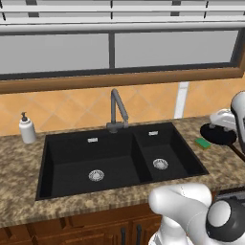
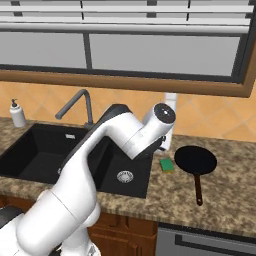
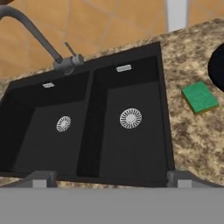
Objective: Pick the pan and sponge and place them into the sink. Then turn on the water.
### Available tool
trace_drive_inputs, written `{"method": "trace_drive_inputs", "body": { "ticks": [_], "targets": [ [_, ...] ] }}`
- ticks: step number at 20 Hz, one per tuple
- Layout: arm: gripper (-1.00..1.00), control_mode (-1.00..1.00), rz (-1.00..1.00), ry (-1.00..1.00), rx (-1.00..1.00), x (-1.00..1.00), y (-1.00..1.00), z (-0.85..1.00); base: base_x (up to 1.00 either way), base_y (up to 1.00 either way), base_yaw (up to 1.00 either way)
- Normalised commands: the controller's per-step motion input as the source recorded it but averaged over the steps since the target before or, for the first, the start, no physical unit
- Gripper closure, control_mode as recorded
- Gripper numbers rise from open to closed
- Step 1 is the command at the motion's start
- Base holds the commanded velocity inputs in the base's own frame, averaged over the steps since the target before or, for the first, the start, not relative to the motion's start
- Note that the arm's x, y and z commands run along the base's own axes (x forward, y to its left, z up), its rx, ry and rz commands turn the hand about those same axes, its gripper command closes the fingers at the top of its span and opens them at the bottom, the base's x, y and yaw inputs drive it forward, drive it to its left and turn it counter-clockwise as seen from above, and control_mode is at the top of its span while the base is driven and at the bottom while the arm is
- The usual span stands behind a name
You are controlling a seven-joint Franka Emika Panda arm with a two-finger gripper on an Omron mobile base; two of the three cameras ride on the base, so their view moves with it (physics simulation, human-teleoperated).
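Observation:
The black pan (image 2: 195,160) lies on the counter right of the sink, its brown handle (image 2: 198,190) pointing toward the front edge. The green sponge (image 2: 167,164) sits flat between the pan and the sink (image 1: 72,153); it is also in the hand view, sponge (image 3: 200,98), at the right. My gripper (image 3: 111,180) hangs in the air over the right side of the sink, near the smaller basin (image 3: 131,118). Its fingertips (image 3: 41,178) stand wide apart and open, holding nothing. The grey faucet (image 1: 117,110) rises behind the divider, and no water runs.
A white soap dispenser (image 1: 27,129) stands on the counter left of the sink. My own arm (image 2: 100,150) arches over the sink in the right base view and covers part of the pan (image 1: 217,135) in the left base view. A tiled wall and a window close off the back.

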Motion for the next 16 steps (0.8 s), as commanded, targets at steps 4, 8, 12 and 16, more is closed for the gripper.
{"method": "trace_drive_inputs", "body": {
  "ticks": [4, 8, 12, 16],
  "targets": [
    [-1.00, -1.00, 0.00, 0.00, -0.01, -0.08, -0.45, -0.42, 0.00, 0.00, 0.00],
    [-1.00, -1.00, 0.00, 0.05, -0.09, 0.00, -0.56, -0.48, 0.00, 0.00, 0.00],
    [-1.00, -1.00, 0.00, 0.00, -0.10, -0.01, -0.65, -0.31, 0.00, 0.00, 0.00],
    [-1.00, -1.00, 0.00, 0.06, -0.08, 0.00, -0.64, -0.20, 0.00, 0.00, 0.00]
  ]
}}
